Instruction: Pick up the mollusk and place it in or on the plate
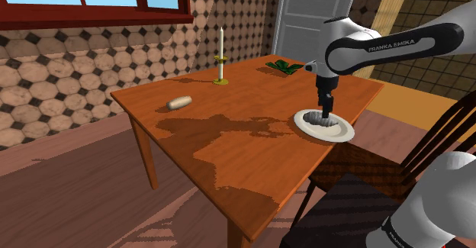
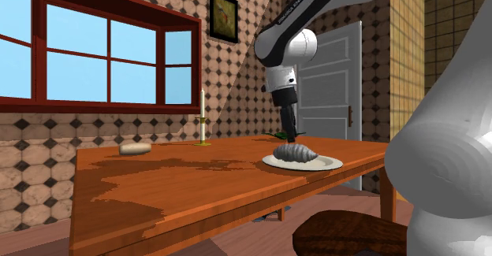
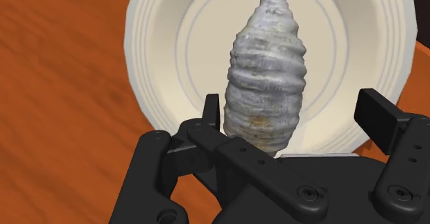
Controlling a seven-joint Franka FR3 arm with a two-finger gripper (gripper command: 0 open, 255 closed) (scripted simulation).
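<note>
On the plate [image 2: 325,164], at the table [image 1: 229,143] edge nearest your stand, you have the shell [image 2: 293,151] lying on its side, grey and ridged. Your gripper [image 3: 291,104] hangs just over it, pointing down. Its fingers [image 3: 375,114] are spread wide: one is close by the shell's flank, the other well clear, so nothing is held. Across the table, a candle [image 1: 221,54] and a pale roll [image 1: 179,102] sit well apart from the plate.
</note>
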